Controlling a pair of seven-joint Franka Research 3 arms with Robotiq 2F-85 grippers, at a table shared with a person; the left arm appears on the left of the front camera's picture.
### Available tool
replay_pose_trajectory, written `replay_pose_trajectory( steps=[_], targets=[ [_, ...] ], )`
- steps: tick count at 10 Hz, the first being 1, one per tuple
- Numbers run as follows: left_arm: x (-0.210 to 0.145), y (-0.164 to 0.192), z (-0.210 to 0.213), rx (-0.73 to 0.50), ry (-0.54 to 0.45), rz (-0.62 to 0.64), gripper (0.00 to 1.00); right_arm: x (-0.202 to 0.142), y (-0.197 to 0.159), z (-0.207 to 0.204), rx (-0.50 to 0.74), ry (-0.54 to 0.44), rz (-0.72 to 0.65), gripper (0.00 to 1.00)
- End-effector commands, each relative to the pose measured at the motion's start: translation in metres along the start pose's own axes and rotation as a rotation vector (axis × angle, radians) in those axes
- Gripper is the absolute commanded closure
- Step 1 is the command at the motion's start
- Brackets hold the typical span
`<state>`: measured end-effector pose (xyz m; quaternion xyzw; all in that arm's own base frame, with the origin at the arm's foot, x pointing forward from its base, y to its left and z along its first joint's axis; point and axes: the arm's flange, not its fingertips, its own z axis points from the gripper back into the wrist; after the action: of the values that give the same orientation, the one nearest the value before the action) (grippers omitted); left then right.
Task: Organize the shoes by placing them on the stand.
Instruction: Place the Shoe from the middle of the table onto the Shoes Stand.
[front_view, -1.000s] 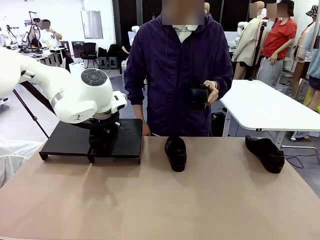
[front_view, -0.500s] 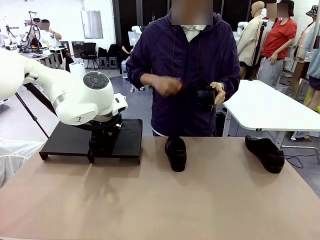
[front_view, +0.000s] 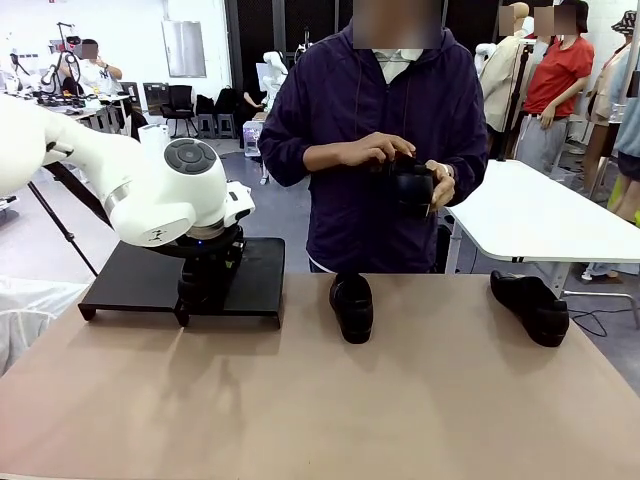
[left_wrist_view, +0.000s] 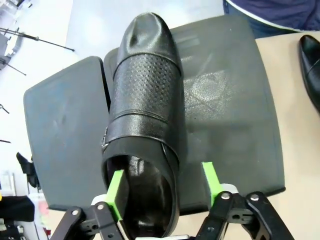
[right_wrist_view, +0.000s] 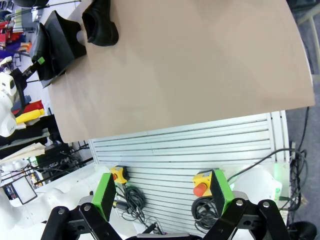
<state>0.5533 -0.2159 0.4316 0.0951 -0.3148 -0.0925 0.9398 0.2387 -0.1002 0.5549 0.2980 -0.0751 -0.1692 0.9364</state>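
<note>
Starting at the left, we see the stand (front_view: 130, 280) on the far left part of the table (front_view: 320, 400), and we place everything else from it. The left arm reaches down over the stand's right half. In the left wrist view, one shoe (left_wrist_view: 145, 100) lies flat on the stand's top, its heel at the near edge and its toe pointing away from the camera. The left gripper (left_wrist_view: 162, 172) straddles the shoe's right side wall with its jaws apart. One green pad (left_wrist_view: 117, 192) sits right at the shoe's opening. The other pad (left_wrist_view: 210, 181) stands clear of the shoe, with bare stand showing between them, so we read this pincer as open and not clamping the shoe. Above and to the right of the stand, beyond the far edge of the table, a person in a dark purple jacket holds a second shoe (front_view: 410, 187) at chest height. One hand (front_view: 375, 150) is on top of it and the other hand (front_view: 438, 185) is at its side. Just right of the stand, a third shoe (front_view: 351, 307) rests on the table, apart from the stand. Well to the right of the stand, near the table's far right corner, the fourth shoe (front_view: 530, 307) lies at an angle. In the right wrist view, the right gripper (right_wrist_view: 164, 192) hangs off the table over a white slatted panel (right_wrist_view: 190, 150), nowhere near the stand. Its green pads are spread wide with nothing between them, so it is open and empty.
</note>
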Motion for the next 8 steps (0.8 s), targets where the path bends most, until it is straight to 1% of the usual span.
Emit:
replay_pose_trajectory(
  steps=[1, 3, 4, 5, 6, 7, 8],
  targets=[
    [-0.002, 0.008, 0.02, -0.035, -0.034, 0.041, 0.0, 0.0, 0.001, 0.001, 0.026, 0.002, 0.013, 0.0],
    [0.002, 0.029, 0.062, -0.117, 0.019, 0.059, 0.0, 0.0, 0.001, 0.001, 0.026, 0.002, 0.013, 0.0],
    [0.002, 0.046, 0.092, -0.231, 0.066, 0.022, 0.0, 0.0, 0.001, 0.001, 0.026, 0.002, 0.013, 0.0],
    [-0.002, 0.07, 0.129, -0.311, 0.108, -0.021, 0.0, 0.0, 0.001, 0.001, 0.026, 0.002, 0.013, 0.0],
    [-0.014, 0.091, 0.16, -0.305, 0.133, 0.006, 0.0, 0.0, 0.001, 0.001, 0.026, 0.002, 0.013, 0.0],
    [-0.033, 0.114, 0.187, -0.374, 0.181, -0.003, 0.0, 0.0, 0.001, 0.001, 0.026, 0.002, 0.013, 0.0],
    [-0.052, 0.141, 0.211, -0.424, 0.247, 0.022, 0.0, 0.0, 0.001, 0.001, 0.026, 0.002, 0.013, 0.0]
  ],
)
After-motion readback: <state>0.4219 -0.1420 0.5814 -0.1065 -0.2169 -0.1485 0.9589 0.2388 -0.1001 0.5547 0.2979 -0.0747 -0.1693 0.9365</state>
